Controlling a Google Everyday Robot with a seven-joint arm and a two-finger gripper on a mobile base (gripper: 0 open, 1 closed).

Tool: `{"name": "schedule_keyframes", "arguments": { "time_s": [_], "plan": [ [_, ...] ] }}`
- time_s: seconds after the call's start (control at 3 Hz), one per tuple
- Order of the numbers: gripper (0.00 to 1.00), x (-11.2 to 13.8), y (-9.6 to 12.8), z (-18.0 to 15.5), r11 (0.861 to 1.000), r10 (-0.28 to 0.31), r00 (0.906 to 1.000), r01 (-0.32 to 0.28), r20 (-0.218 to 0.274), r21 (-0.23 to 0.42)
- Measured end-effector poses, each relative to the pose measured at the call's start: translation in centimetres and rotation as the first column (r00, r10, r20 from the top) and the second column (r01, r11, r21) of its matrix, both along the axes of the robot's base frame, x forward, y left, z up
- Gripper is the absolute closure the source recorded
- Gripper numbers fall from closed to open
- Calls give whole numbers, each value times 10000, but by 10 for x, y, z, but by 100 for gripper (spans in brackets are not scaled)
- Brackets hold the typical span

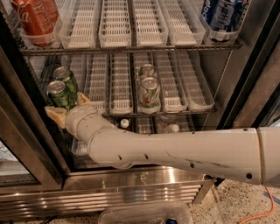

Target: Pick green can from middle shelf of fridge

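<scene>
Two dark green cans stand in the left lane of the middle shelf [175,109] of the fridge [131,179], the front green can [58,93] and a second one [64,75] behind it. My gripper [69,106] is open just below and in front of the front can. One tan finger [54,115] lies at the can's lower left and the other [83,98] at its right. The can stands on the shelf between them, and its base is hidden by the wrist.
Two pale cans with green print [149,91] stand in a middle lane. Red cola cans [33,17] are on the top shelf at left and blue cans [223,13] at right. Bottle caps [124,123] show on the bottom shelf. Dark door frames flank the opening.
</scene>
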State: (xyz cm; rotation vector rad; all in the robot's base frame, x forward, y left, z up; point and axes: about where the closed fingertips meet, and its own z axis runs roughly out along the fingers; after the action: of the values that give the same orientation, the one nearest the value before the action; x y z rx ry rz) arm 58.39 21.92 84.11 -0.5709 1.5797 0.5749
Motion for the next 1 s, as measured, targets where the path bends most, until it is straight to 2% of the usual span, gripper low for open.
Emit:
{"name": "schedule_keyframes", "arguments": {
  "time_s": [0.33, 0.67, 1.0],
  "plan": [
    [27, 2, -3, -3, 9999, -89, 10000, 89, 13, -61],
    [27, 25, 6, -21, 9998, -220, 9998, 220, -16, -10],
    [28, 26, 7, -20, 9997, -226, 9997, 226, 9, 16]
  ]
}}
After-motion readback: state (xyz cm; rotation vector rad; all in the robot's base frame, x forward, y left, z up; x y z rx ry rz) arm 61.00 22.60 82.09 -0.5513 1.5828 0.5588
